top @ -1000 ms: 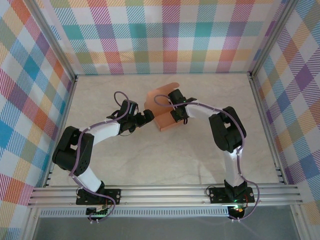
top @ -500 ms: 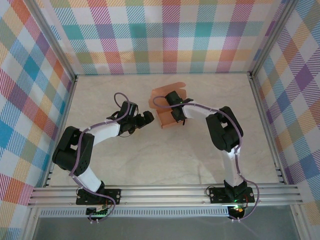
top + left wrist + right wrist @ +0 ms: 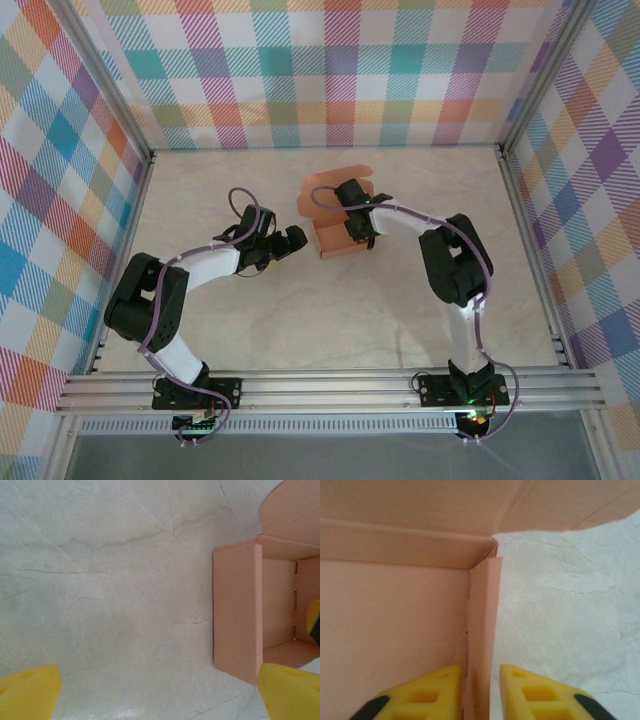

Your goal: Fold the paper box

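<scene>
Left arm stretched low over the counter [image 3: 300, 320]; left pincer [image 3: 291, 240] spread wide, empty, just beside the paper box [image 3: 328, 242], mid-counter toward the back. Right arm bent inward; right pincer [image 3: 480, 692] narrowly parted astride the box's side wall, unclamped.

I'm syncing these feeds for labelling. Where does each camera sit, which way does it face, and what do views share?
Top external: above and behind the bases, looking down at the marbled table; both arms, left gripper, right gripper, salmon-orange card box.
Left wrist: faces down at table; yellow fingertips in bottom corners, box at right.
Right wrist: faces down into box corner; yellow fingers straddle its side wall.
Shared: all show the box.
</scene>
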Controlling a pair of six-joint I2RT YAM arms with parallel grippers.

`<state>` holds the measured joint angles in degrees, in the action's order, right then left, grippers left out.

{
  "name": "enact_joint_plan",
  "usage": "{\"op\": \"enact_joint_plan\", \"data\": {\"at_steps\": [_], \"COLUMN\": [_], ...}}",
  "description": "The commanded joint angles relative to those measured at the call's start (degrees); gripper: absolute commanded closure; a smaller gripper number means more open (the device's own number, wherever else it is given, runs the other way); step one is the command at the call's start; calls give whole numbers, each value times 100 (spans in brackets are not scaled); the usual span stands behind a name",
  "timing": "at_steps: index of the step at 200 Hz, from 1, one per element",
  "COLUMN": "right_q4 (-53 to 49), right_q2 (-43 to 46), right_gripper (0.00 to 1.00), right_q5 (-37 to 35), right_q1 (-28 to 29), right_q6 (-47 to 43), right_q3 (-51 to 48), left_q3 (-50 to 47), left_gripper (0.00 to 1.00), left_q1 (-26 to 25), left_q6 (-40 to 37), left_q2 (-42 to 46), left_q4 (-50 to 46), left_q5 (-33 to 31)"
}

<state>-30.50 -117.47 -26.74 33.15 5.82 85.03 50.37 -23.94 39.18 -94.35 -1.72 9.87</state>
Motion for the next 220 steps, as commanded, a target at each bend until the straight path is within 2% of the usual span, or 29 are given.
{"op": "enact_joint_plan", "data": {"at_steps": [1,7,19,36,72,105,123,144,160,180,188,204,220], "right_q4": [-66,-56,-46,14,552,1506,1731,1607,1695,1616,1578,1502,1536], "right_q2": [511,583,691,852,1437,1783,1568,1075,865,601,523,423,425], "right_gripper": [62,55,48,42,42,44,45,50,53,55,60,65,66], "right_q5": [382,410,437,482,1334,2904,3437,3627,3788,4120,4207,4337,4504], "right_q1": [-18,-14,-26,-53,-605,-1517,-1808,-1908,-1927,-1926,-1926,-1931,-1926], "right_q6": [88,86,94,153,1008,2281,2648,2633,2639,2440,2386,2304,2278], "right_q3": [-150,-199,-271,-365,-945,-1832,-1935,-1687,-1625,-1418,-1336,-1246,-1286], "left_q3": [34,43,28,-5,-96,-122,-67,55,349,1084,1334,1666,1880], "left_gripper": [0,0,0,0,0,3,10,20,29,43,51,61,69], "left_q1": [-64,-63,-64,-67,-66,-41,-34,-33,-31,-80,-122,-160,-225], "left_q6": [-188,-208,-245,-280,-324,23,299,540,600,421,358,318,302], "left_q2": [204,218,278,361,483,329,96,-167,-417,-941,-1120,-1392,-1543], "left_q4": [-199,-238,-281,-294,-149,156,449,324,-25,-900,-1192,-1374,-1678], "left_q5": [-16,-21,-53,-108,-167,-157,99,-70,-159,-160,-268,-259,-230]}}
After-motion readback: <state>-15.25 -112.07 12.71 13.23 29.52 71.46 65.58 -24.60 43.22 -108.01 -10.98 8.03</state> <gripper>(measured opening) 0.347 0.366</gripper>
